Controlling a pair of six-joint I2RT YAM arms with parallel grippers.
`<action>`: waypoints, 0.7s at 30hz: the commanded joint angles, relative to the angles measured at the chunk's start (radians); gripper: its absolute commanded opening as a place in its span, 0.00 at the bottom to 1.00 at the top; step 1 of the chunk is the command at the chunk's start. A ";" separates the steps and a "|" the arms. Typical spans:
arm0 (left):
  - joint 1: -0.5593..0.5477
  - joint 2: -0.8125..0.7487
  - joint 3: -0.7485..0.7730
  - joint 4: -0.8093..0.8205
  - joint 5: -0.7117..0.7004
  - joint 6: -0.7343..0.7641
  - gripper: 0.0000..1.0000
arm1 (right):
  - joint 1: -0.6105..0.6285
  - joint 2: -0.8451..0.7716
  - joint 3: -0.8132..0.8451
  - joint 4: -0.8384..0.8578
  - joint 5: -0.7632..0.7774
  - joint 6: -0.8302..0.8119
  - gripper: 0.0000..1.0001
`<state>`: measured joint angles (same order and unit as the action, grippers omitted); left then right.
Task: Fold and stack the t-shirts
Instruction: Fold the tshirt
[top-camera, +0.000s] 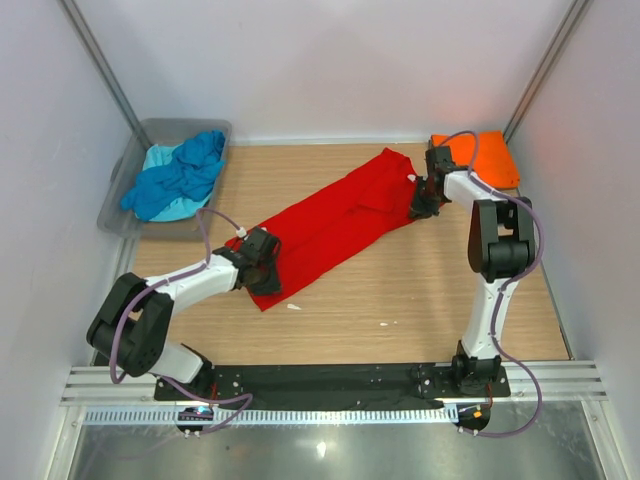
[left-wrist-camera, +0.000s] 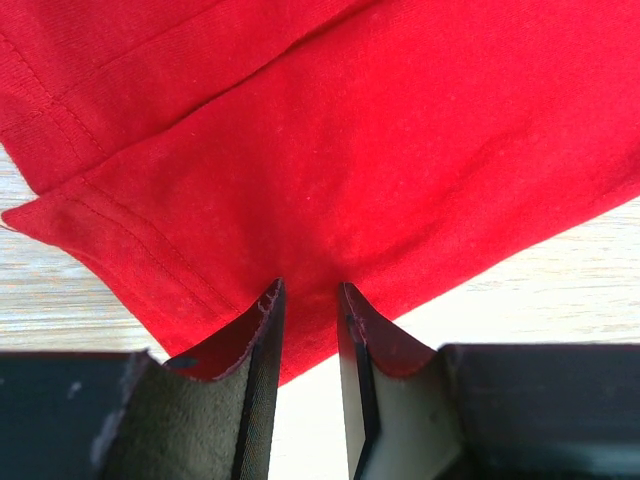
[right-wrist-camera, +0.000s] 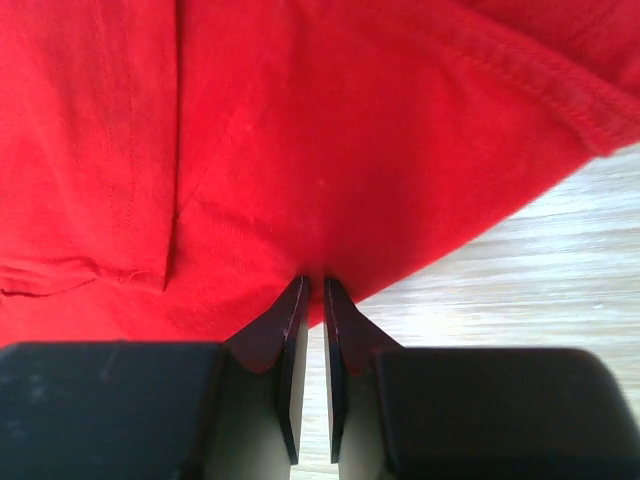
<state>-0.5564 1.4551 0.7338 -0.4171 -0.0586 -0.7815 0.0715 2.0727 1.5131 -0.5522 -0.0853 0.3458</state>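
A bright red t-shirt (top-camera: 335, 215) lies stretched in a long diagonal band across the wooden table. My left gripper (top-camera: 272, 265) is at its near-left end. In the left wrist view the gripper (left-wrist-camera: 310, 290) has its jaws apart, and the hemmed edge of the red cloth (left-wrist-camera: 350, 130) lies flat between the tips. My right gripper (top-camera: 422, 205) is at the far-right end. Seen from the right wrist, the gripper (right-wrist-camera: 315, 283) is nearly closed and pinches the puckered edge of the cloth (right-wrist-camera: 300, 130). An orange t-shirt (top-camera: 487, 155) lies folded at the back right.
A grey plastic tub (top-camera: 150, 130) at the back left holds a crumpled blue t-shirt (top-camera: 185, 175) and a pale turquoise one (top-camera: 160, 158). White walls close in the table on three sides. Bare wood (top-camera: 400, 290) shows in front of the red shirt.
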 joint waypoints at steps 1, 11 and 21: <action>-0.005 0.002 -0.042 -0.084 -0.070 -0.007 0.30 | -0.030 0.016 0.022 -0.003 0.081 -0.025 0.17; -0.005 -0.027 -0.079 -0.083 -0.066 -0.045 0.27 | -0.038 0.130 0.131 -0.015 0.157 -0.079 0.17; -0.013 -0.248 0.038 -0.169 -0.033 -0.041 0.41 | -0.039 0.348 0.484 -0.087 0.122 -0.128 0.17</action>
<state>-0.5655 1.2678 0.6811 -0.5262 -0.0597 -0.8513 0.0425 2.3352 1.9209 -0.6159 -0.0158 0.2653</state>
